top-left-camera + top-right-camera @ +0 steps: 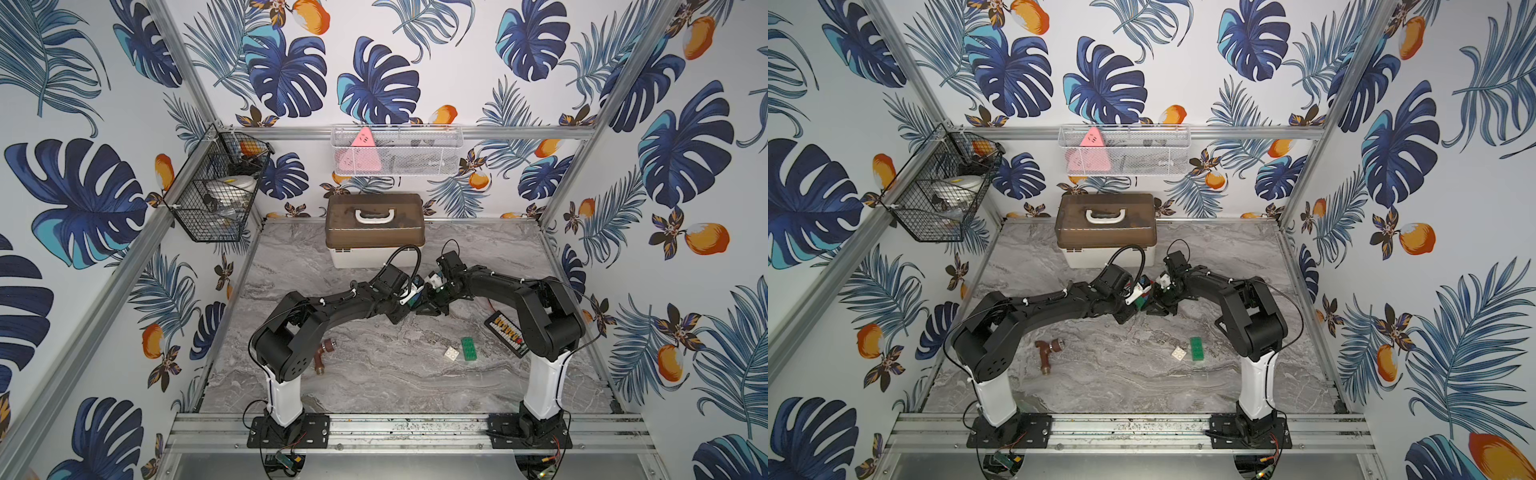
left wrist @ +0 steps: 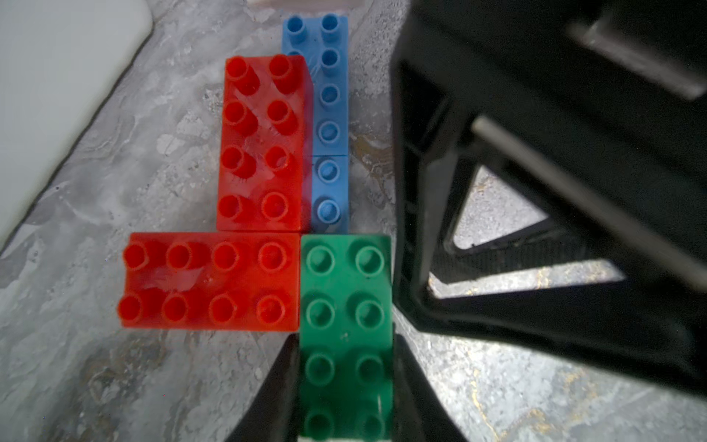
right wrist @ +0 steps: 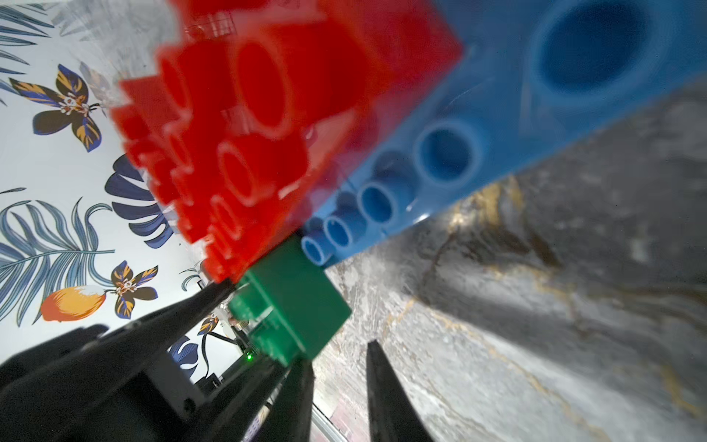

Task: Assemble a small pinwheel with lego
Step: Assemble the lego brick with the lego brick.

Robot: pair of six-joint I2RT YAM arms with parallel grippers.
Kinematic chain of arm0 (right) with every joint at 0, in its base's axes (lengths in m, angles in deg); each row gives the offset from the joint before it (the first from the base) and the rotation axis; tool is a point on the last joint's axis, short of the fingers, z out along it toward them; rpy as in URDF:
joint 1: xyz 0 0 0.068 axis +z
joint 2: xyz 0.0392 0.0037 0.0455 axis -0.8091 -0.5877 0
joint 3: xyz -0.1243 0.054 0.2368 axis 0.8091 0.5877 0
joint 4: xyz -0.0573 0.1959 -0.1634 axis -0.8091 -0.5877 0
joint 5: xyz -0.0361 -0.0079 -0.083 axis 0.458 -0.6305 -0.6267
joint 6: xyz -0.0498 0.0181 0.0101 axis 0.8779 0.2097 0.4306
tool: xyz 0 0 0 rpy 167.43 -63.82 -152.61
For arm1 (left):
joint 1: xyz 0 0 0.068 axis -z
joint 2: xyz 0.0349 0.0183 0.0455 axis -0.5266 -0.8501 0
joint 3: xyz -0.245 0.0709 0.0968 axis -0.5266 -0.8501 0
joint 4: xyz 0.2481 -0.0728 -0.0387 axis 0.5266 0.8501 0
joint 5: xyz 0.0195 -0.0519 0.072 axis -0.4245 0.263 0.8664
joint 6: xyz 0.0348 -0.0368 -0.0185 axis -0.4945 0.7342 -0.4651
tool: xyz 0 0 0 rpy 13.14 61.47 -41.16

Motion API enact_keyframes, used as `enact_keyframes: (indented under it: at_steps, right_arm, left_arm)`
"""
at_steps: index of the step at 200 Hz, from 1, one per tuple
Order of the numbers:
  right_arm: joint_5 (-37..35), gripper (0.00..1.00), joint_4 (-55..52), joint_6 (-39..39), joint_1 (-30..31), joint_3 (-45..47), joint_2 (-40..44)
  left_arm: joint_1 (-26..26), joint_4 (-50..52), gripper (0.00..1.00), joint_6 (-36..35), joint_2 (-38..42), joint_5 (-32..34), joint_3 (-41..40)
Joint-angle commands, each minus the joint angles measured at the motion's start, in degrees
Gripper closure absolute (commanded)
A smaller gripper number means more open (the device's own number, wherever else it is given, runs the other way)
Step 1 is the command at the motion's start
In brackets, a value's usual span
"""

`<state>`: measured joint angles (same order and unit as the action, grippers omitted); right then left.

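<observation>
Green brick point(image 2: 346, 283), closest to the left wrist camera, sits clamped between the fingers of the left gripper point(image 2: 344, 356). It butts against the half-built pinwheel point(image 2: 260, 153) of two red and two blue bricks on the worktop point(image 2: 95, 363), mid-scene. Right gripper point(image 3: 336, 358) stands narrowly parted just beside it, apparently empty. Nearer the arm bases, a spare green brick point(image 1: 468, 348) and a white brick point(image 1: 452, 353) lie just beside each other

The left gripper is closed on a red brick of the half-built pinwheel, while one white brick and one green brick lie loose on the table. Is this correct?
Not quite. The left gripper is closed on a green brick, not a red one; the left wrist view shows it. The rest is right.
</observation>
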<state>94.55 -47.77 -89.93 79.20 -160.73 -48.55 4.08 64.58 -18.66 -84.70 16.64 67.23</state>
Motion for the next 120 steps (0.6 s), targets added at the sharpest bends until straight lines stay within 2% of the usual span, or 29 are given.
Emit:
enact_keyframes:
  at_steps: [1,14,26,30,31,32,35,55,79,91,120]
  right_arm:
    - [2.1,0.72,5.2,1.7,-0.9,0.6,1.6]
    - [2.6,0.72,4.9,2.0,-1.7,1.3,2.2]
    - [3.1,0.72,5.2,2.0,-2.3,2.3,2.9]
    - [3.2,0.72,5.3,2.0,-2.5,2.7,3.2]
    - [3.2,0.72,5.3,2.0,-2.6,2.8,3.2]
    - [3.2,0.72,5.4,2.0,-2.6,2.9,3.3]
    - [3.3,0.72,5.4,2.0,-2.8,3.2,3.5]
    - [3.4,0.72,4.5,2.8,-3.6,4.3,5.0]
    - [0.2,0.71,-1.1,6.7,-4.2,5.6,9.4]
    - [-4.6,0.70,-7.6,10.2,-4.3,5.6,12.1]
    - [-16.1,0.60,-20.2,14.4,-4.3,9.9,19.2]
  left_arm:
    - [0.1,3.0,0.60,-3.2,0.4,-5.2,0.8]
    - [-0.1,2.9,0.54,-3.4,0.8,-5.1,0.8]
    - [-0.1,2.9,0.40,-3.3,1.0,-4.6,1.0]
    - [-0.3,3.1,0.27,-3.2,1.0,-4.7,1.2]
    - [-0.3,3.3,0.14,-3.2,1.0,-4.7,1.3]
    - [-0.3,3.4,0.08,-3.3,1.0,-4.7,1.4]
    - [-0.4,3.7,0.02,-3.3,0.9,-4.7,1.7]
    - [-0.6,3.4,0.01,-2.9,1.5,-4.7,1.9]
    - [-2.4,2.1,0.01,2.6,4.6,-7.1,1.6]
    - [-3.8,0.9,0.01,7.2,6.8,-7.6,0.5]
    - [-6.5,-5.8,0.01,24.7,11.9,-10.9,-4.7]
